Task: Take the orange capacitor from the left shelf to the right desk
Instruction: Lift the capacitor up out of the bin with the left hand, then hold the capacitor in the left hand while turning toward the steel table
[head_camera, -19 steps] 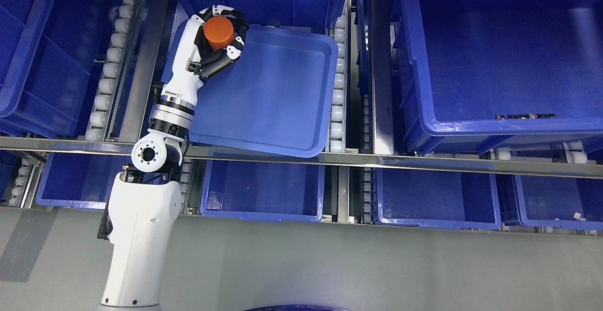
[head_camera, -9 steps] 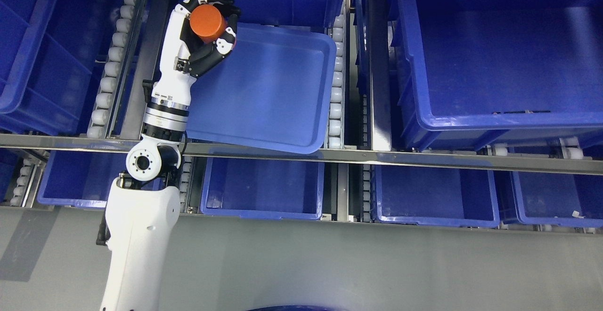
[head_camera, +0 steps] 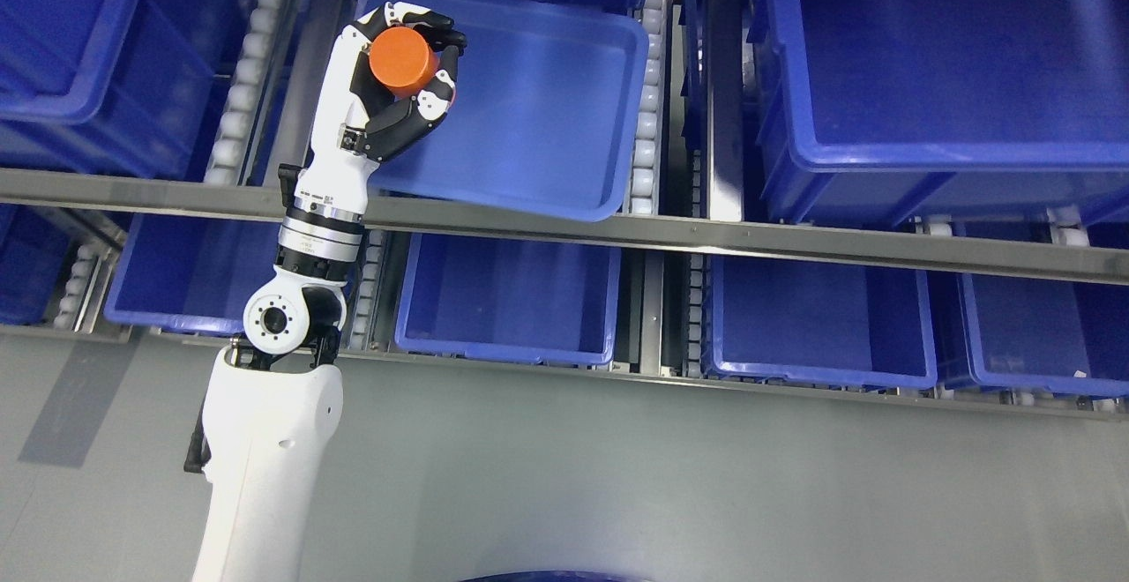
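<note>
Left hand (head_camera: 397, 79), upper left of frame: fingers wrapped round orange capacitor (head_camera: 403, 62), prob. above blue tray (head_camera: 547, 123) corner.

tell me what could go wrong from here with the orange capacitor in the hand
1. The left hand holds the orange capacitor mostly with its fingertips around the side, so it might slip and drop into the blue tray below.
2. Pulling back, the forearm crosses the metal shelf rail; the wrist or capacitor could clip it.
3. The tray sits skewed on its rollers, so a bump may shift it.
</note>
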{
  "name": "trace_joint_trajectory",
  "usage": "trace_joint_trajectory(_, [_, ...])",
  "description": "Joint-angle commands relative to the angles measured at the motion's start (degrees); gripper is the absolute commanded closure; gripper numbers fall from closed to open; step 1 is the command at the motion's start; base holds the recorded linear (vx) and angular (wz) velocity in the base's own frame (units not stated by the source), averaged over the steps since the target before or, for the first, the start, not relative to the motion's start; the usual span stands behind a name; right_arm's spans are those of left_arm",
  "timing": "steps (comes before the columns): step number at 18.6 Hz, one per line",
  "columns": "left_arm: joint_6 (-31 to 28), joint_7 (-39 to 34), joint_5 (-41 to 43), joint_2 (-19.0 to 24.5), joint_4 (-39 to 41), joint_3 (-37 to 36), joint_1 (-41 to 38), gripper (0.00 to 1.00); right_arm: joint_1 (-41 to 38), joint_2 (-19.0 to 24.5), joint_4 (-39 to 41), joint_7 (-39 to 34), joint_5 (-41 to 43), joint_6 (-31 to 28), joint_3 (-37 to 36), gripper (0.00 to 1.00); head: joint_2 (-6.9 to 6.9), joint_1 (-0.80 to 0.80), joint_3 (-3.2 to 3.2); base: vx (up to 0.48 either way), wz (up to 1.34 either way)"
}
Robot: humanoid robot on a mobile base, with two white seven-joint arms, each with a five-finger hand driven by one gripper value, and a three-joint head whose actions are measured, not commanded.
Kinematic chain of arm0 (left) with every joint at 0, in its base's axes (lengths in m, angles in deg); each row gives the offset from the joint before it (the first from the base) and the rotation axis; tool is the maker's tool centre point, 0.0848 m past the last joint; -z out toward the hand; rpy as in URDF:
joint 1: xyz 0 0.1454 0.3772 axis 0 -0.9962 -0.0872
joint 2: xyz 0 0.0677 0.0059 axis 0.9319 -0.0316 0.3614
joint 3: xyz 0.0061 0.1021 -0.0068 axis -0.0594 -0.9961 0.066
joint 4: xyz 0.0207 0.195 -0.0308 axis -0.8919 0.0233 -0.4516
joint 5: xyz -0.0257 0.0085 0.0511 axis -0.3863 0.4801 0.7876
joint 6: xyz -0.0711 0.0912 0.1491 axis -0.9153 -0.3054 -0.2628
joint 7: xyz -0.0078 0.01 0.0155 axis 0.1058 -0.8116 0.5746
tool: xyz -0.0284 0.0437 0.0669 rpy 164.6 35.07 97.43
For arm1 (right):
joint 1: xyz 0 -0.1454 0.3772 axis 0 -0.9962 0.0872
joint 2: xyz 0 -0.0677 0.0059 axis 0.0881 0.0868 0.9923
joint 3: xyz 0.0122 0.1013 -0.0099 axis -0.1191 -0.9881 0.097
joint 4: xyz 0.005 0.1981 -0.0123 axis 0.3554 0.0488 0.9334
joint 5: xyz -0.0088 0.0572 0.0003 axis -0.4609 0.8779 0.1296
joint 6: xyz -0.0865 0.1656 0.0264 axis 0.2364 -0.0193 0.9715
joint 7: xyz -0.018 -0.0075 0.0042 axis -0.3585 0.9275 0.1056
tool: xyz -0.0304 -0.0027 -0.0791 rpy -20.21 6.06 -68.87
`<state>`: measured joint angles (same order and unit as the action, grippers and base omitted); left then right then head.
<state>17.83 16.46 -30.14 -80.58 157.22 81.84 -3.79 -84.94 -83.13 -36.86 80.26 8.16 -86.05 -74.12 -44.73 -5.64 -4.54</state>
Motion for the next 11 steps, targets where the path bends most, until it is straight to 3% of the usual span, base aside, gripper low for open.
trace_joint_trajectory(1, [0.24,0.05,-1.24,1.0,1.81,-0.59,-0.52,0.97,-0.1,-1.0,1.93,0.01,0.0,0.25,-0.61,0.0,0.0,0.0,0.0,-0.209,0.14])
trace_joint_trajectory(11, [2.6,0.32,-2.12,1.0,3.66,-0.15,-2.36,0.96,-0.1,-1.0,1.93,0.01,0.0,0.25,-0.61,0.0,0.0,0.0,0.0,-0.23,-0.14])
